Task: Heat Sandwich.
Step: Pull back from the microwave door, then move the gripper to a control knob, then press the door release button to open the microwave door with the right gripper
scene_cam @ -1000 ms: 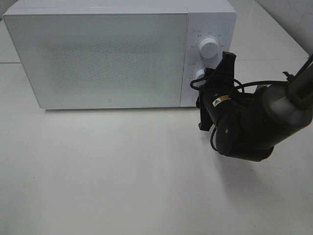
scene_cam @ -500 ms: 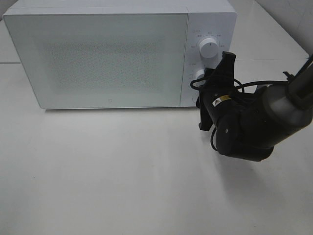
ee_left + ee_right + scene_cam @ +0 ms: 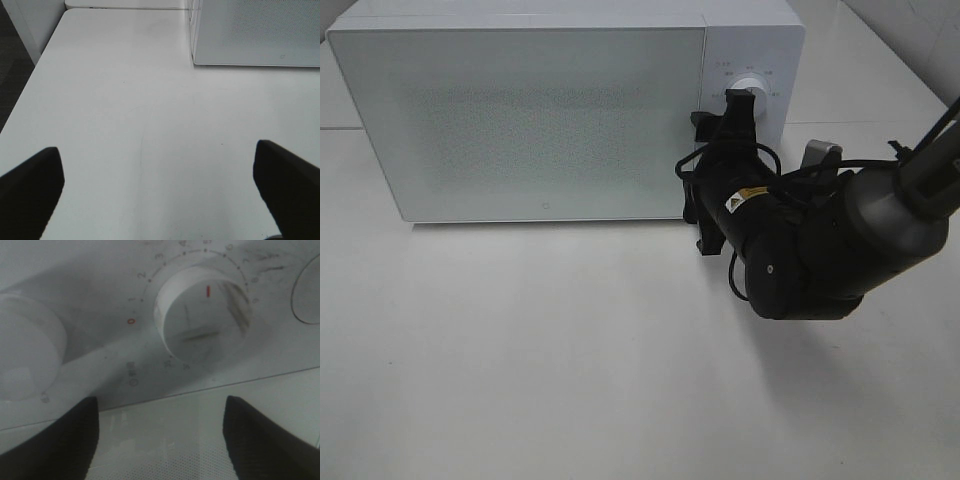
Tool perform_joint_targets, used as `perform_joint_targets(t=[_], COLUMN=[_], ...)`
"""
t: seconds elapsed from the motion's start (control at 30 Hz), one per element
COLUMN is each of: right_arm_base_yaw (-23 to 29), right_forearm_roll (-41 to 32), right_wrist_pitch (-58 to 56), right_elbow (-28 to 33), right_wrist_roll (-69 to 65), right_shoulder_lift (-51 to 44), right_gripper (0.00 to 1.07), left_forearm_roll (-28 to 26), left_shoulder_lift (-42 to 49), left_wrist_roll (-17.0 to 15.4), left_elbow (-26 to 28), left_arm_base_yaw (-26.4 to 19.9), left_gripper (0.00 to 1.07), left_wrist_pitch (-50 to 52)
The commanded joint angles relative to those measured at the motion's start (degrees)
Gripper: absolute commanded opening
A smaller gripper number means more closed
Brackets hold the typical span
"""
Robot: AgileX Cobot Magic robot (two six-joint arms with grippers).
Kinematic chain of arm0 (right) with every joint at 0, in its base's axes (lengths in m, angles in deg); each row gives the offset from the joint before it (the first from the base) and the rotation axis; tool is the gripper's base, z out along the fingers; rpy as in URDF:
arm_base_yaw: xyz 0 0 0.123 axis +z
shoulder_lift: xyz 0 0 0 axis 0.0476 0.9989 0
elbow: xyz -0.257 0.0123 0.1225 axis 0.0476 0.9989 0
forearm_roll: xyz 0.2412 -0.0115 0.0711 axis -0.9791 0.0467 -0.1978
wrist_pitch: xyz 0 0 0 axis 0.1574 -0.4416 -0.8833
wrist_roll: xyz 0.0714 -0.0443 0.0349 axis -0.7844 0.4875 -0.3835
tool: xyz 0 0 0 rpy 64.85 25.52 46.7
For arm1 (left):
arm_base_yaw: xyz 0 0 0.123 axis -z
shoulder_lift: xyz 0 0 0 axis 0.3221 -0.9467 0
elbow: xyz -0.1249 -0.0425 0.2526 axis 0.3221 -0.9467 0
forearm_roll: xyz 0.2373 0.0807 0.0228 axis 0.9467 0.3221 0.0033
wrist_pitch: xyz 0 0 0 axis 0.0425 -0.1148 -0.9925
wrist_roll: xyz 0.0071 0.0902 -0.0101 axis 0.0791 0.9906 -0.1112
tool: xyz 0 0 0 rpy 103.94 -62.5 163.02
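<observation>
The sandwich is out of view. The white microwave (image 3: 520,120) stands at the back of the table with its door closed. My right gripper (image 3: 713,150) hovers close in front of the control panel, beside the door's edge. The right wrist view shows the right gripper (image 3: 160,405) open with nothing between its fingers. It faces a round white dial (image 3: 202,315) with a numbered scale and a red mark; a second dial (image 3: 25,355) sits beside it. In the left wrist view my left gripper (image 3: 157,150) stands wide open and empty over the bare table, near a microwave corner (image 3: 255,30).
The white table (image 3: 570,380) stretches in front of the microwave. One dial (image 3: 757,88) shows on the panel beyond the right arm's black wrist and cables. The table's edge (image 3: 30,75) drops to a dark floor beside the left gripper.
The right gripper has let go of the lower dial, spread its jaws, and swung left and up across the panel towards the door edge. The left gripper has not moved.
</observation>
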Motion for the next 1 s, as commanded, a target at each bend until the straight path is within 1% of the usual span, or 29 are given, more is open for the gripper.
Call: perform_joint_targets(t=[0.03,0.53,0.83,0.97,1.0], right_arm_base_yaw=[-0.1,-0.1,-0.1,-0.1,-0.3], right_forearm_roll=[0.2,0.0,1.5,3.0,4.4], right_wrist_pitch=[0.6,-2.4,-4.1,-6.5,-8.1], right_elbow=[-0.3,-0.1,4.5,6.0,6.4], right_wrist_roll=[2.3,5.6,9.8,14.2,17.1], right_shoulder_lift=[-0.5,-0.5,-2.8,-4.7,-5.8], right_gripper=[0.77,0.76,0.76,0.76,0.76], left_forearm_roll=[0.0,0.0,0.0,0.0,0.0], left_shoulder_lift=[1.1,1.1,1.1,1.1,1.1], left_wrist_roll=[0.0,0.0,0.0,0.0,0.0], left_elbow=[-0.1,-0.1,-0.1,-0.1,-0.1], left_arm_base_yaw=[-0.2,-0.2,-0.2,-0.2,-0.2], left_gripper=[0.98,0.98,0.98,0.98,0.98], left_wrist_pitch=[0.6,0.6,0.6,0.6,0.6])
